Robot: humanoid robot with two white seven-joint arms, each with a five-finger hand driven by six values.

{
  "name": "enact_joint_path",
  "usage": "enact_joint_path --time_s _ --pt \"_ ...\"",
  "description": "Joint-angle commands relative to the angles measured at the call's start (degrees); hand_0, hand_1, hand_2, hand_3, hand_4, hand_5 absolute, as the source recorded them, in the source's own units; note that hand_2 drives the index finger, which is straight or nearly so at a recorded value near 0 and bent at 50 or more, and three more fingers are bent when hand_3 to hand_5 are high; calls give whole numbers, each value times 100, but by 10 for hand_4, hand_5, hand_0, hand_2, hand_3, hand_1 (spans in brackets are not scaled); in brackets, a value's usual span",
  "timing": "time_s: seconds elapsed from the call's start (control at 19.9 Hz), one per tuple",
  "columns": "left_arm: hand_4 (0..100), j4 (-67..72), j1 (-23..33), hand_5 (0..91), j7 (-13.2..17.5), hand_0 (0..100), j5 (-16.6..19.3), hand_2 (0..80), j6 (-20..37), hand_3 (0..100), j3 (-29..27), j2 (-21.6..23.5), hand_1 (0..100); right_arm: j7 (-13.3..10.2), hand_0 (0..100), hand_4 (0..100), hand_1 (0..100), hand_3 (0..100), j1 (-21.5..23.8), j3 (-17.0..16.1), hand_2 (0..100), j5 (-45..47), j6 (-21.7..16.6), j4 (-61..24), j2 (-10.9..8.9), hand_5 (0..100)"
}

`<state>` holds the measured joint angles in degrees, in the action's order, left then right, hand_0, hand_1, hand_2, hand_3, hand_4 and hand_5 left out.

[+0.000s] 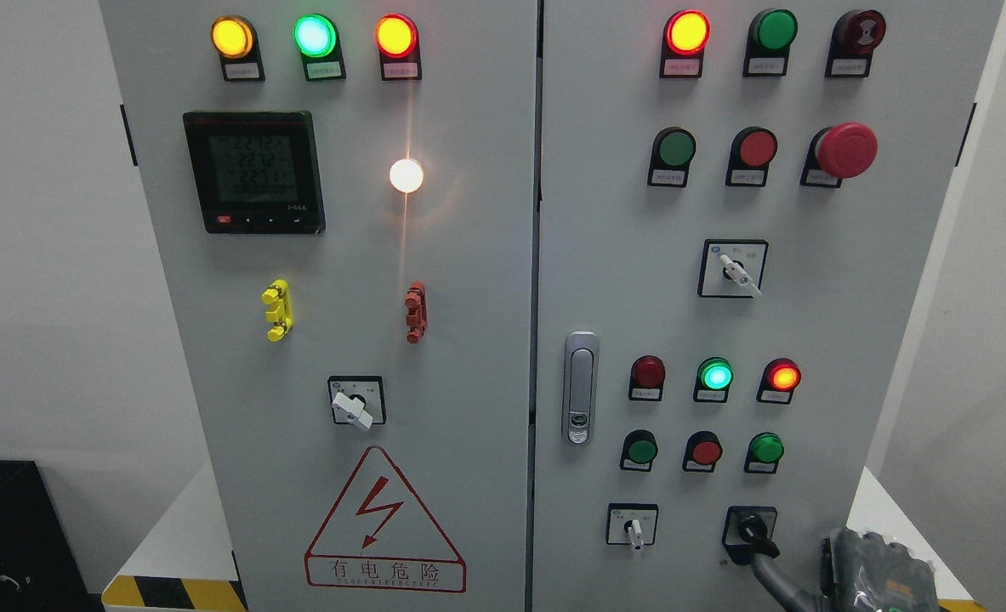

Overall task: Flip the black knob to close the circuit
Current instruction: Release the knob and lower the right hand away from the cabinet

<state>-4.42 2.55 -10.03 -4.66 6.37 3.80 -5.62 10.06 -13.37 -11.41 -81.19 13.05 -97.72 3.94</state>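
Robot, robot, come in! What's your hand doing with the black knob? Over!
Right hand at bottom right, one finger on black knob. Knob tilted toward lower right. Left hand out of sight. Nothing blocking.

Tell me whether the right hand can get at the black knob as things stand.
Probably yes: the right hand sits low right, one finger already reaching the black knob, with nothing between them.

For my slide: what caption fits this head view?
Right robot hand reaching toward the black knob at the lower right of a lit control cabinet.
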Motion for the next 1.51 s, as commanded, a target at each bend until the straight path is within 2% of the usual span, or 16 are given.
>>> enact_joint_path --time_s 0.0,0.4,0.75,1.1,1.25,1.46 --pt "0 2 0 0 1 120 0 0 4 0 7 0 556 -57 0 1000 0 1000 -8 -19 947 6 4 -27 10 1000" --pt "0 -6 0 0 1 120 0 0 4 0 -2 0 556 -66 0 1000 0 1000 18 7 946 6 -57 -1 37 1000" --pt "0 2 0 0 1 120 0 0 4 0 7 0 556 -153 0 1000 0 1000 80 165 945 33 -154 -10 133 1000" --pt "0 2 0 0 -7 120 0 0 4 0 7 0 556 -215 0 1000 0 1000 247 306 942 33 -285 25 142 1000" --pt "0 2 0 0 1 120 0 0 4 0 -2 0 556 -364 0 1000 0 1000 282 323 939 33 -425 25 256 1000" --pt "0 2 0 0 -7 120 0 0 4 0 -2 0 556 -610 0 1000 0 1000 326 332 910 190 -549 -27 256 1000"
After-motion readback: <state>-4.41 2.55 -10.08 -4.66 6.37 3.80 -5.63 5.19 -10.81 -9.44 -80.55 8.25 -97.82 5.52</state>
